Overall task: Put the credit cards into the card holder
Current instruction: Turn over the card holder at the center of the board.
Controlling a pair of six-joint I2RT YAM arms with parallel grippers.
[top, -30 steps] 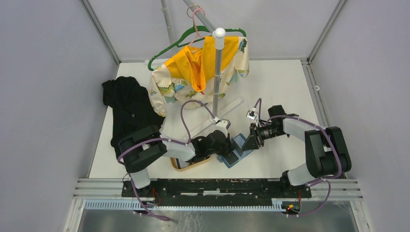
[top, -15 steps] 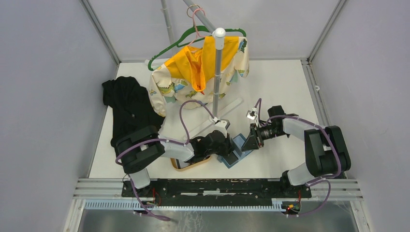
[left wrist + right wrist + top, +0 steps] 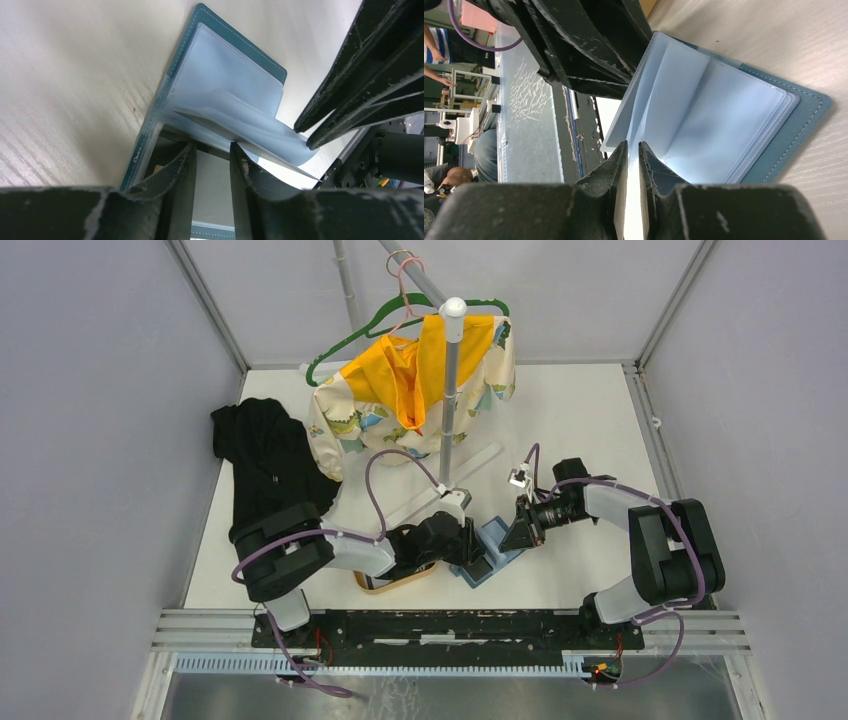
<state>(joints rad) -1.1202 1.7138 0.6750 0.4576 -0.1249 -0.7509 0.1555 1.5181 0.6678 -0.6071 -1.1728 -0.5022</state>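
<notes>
The teal card holder (image 3: 496, 537) lies open on the table between both grippers, its pale blue pages fanned (image 3: 220, 65) (image 3: 724, 115). My left gripper (image 3: 212, 147) (image 3: 472, 548) rests low on the near half, jaws apart with only a pale page showing between them. My right gripper (image 3: 632, 144) (image 3: 513, 536) comes in from the right, and its fingers (image 3: 320, 117) pinch the lifted edge of one page. The credit cards do not show plainly; a dark strip under a sleeve by my left finger (image 3: 182, 165) cannot be identified.
A tan oval wooden tray (image 3: 425, 575) sits under the left arm, just left of the holder. Behind stand a garment rack pole (image 3: 450, 390) with a yellow patterned garment (image 3: 400, 390) and a heap of black cloth (image 3: 265, 460) at the left.
My left jaws have spread apart over the holder. My right jaws have narrowed onto the lifted page. The left arm has shifted slightly away from the holder.
</notes>
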